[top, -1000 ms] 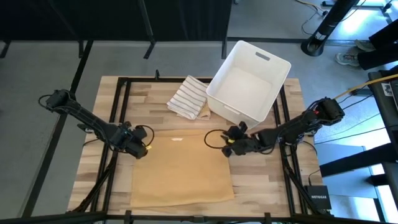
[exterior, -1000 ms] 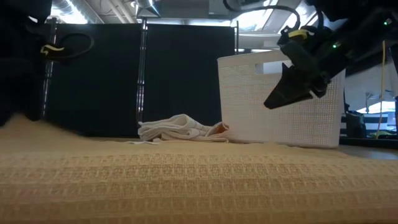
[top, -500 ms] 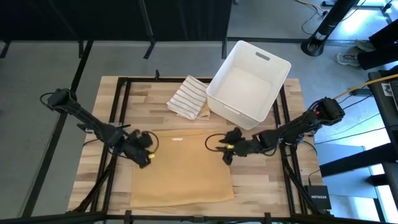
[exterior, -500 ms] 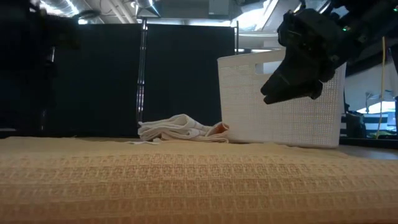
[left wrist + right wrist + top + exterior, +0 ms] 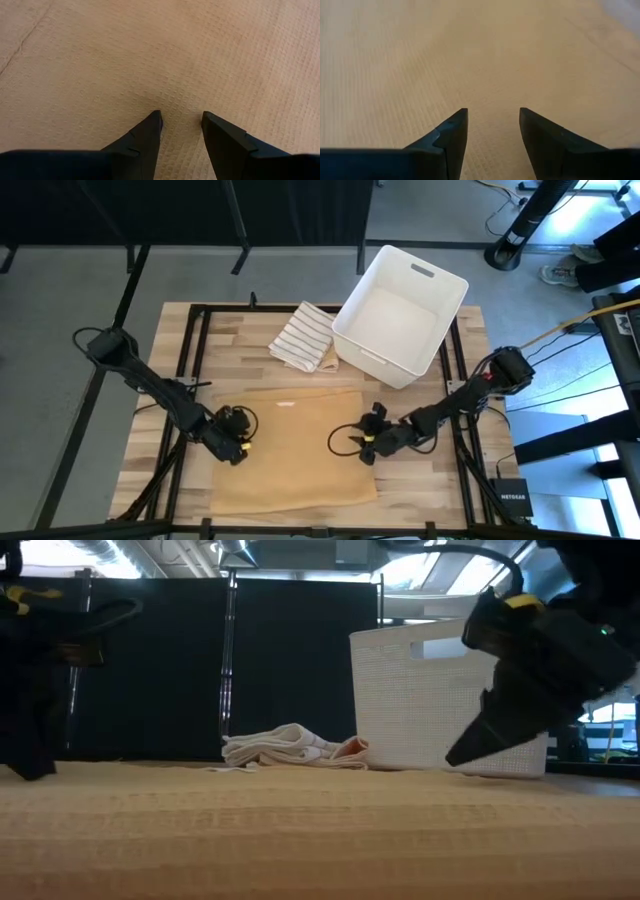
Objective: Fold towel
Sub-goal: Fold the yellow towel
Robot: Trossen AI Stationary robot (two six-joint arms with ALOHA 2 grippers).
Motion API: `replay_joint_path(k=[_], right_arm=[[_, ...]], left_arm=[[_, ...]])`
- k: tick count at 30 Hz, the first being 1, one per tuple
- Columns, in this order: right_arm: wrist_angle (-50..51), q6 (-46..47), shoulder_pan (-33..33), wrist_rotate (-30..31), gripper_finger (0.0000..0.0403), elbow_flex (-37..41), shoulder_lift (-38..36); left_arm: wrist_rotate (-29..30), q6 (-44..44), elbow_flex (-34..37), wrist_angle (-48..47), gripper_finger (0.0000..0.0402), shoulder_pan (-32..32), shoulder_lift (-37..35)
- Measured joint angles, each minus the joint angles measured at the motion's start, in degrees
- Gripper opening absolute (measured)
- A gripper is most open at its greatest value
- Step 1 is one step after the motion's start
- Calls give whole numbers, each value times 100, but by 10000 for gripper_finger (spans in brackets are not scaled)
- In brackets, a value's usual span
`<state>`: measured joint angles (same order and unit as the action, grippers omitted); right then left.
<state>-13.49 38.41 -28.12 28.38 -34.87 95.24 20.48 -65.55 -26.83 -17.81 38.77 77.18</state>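
Your left gripper (image 5: 237, 448) and right gripper (image 5: 366, 446) sat parted over the tan towel (image 5: 290, 445), gripping nothing.

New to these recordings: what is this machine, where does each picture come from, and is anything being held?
Two dark robot arms work at a wooden table. One picture looks straight down, one looks level across the tabletop, and two come from cameras on the wrists. A tan towel lies flat; behind it sit a striped cloth and a white basket. The left gripper and the right gripper are low over the towel's side edges, fingers open, holding nothing.
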Motion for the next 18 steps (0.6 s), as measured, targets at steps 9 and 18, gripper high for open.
replay_joint_path(k=[9,18], right_arm=[[-51,-426,13,-395,182,0,136],[-235,-412,2,-400,182,0,136]], left_arm=[[33,429,4,99,140,206,179],[221,857,28,256,140,229,194]])
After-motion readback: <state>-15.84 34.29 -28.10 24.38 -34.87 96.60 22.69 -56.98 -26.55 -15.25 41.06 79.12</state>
